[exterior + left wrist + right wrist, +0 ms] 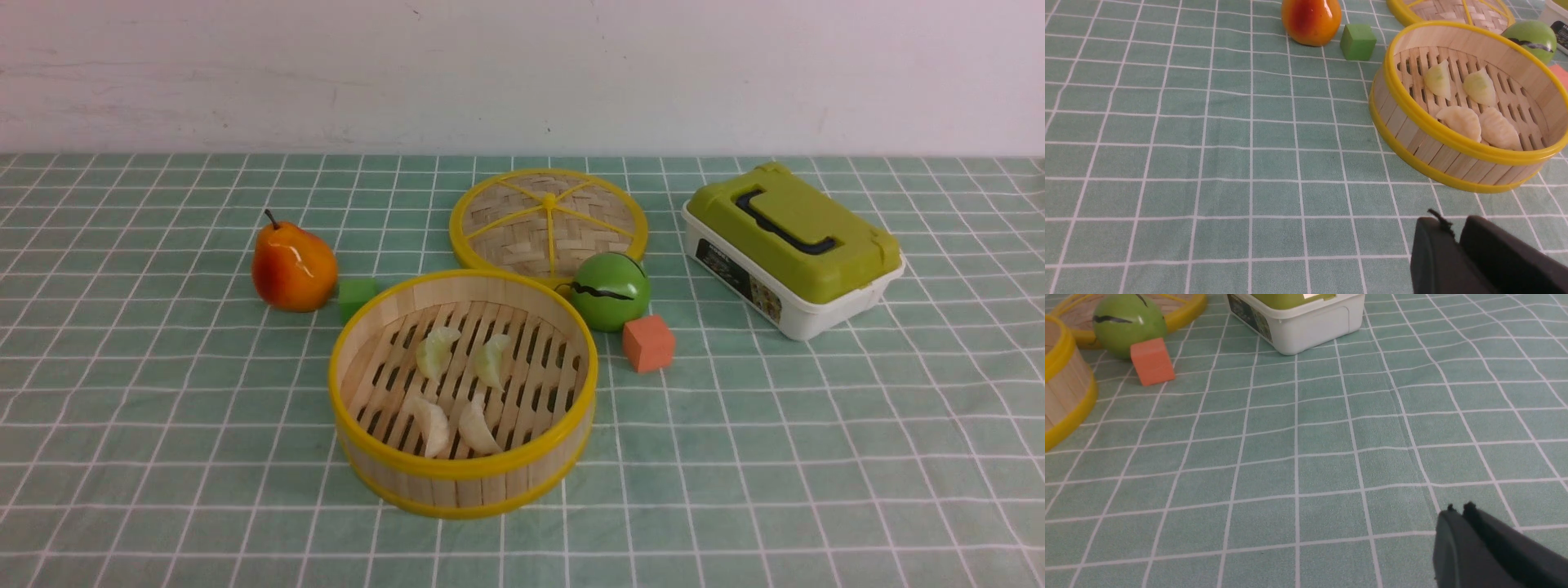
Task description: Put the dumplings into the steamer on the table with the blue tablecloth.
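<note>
The steamer (461, 469) stands mid-table on the blue tablecloth (163, 392). Several dumplings lie on its slats: two pale green ones (437, 351) toward the back and two creamy white ones (431, 425) toward the front. The left wrist view shows the same steamer (1437, 151) with the dumplings (1459, 120) inside. My left gripper (1453, 226) hovers over bare cloth, well short of the basket, with a narrow gap between its tips and nothing in it. My right gripper (1457, 510) is shut and empty over cloth to the right of the steamer (1063, 388). Neither arm shows in the front view.
The flat woven lid (549, 216) lies behind the steamer. A green ball (610, 290) and an orange cube (649, 343) sit at its right. A pear (292, 265) and a green cube (357, 296) sit at its left. A green-lidded white box (792, 249) stands at the back right.
</note>
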### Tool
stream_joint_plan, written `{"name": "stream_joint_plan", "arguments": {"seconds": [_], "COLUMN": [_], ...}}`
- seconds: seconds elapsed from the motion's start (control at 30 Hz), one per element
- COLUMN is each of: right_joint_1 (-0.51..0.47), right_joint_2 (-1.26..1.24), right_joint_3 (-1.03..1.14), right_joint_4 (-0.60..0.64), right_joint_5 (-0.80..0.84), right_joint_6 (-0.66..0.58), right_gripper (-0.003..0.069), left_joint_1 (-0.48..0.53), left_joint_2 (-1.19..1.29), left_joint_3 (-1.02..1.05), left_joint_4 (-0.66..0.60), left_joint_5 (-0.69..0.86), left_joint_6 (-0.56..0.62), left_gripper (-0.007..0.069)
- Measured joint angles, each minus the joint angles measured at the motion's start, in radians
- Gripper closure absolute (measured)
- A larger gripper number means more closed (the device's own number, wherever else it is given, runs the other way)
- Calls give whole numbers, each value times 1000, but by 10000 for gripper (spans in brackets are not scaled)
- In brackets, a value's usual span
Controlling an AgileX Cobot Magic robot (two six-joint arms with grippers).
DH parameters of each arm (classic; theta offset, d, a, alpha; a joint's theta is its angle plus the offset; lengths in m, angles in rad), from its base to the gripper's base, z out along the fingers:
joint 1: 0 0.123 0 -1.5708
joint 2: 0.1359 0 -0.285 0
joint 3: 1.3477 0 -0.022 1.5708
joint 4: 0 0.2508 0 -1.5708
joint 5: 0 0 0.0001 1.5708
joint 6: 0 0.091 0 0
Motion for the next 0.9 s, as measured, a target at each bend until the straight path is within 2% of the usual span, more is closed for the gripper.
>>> {"name": "stream_joint_plan", "arguments": {"seconds": [0.67,0.83,0.9], "right_joint_1": [0,-1,-1], "right_joint_2": [0,0,0], "right_joint_3": [0,0,0], "right_joint_4": [0,0,0], "right_joint_5": [0,0,1], "right_joint_6": [0,0,0], "right_gripper": [620,618,618], "left_joint_1": [8,142,275], "left_joint_2": [-26,-132,-204], "left_joint_3": [21,43,92], "left_joint_4": [0,-33,-133], "left_joint_5": [-8,-74,-199], "left_joint_6": [2,6,56], "left_gripper": [519,519,532]}}
